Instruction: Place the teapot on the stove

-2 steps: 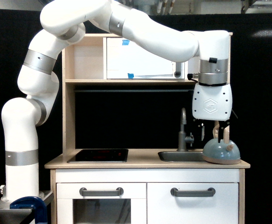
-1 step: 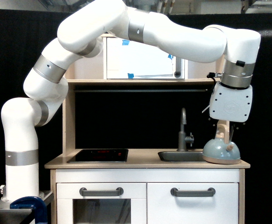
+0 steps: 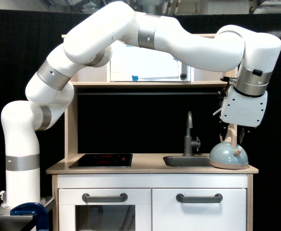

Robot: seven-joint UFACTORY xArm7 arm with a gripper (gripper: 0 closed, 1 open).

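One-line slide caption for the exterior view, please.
White arm's hand poised over the teapot at the counter's right end, beside the sink; the stove sits bare at left.

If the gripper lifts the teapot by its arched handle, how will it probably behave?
The teapot looks rigid, so it probably keeps its shape. Held only by the thin wooden handle, it may swing or tilt. Its wide flat base suggests it stands stably on the counter.

No readable text, label or number shows; the stove's (image 3: 101, 160) red markings are illegible.
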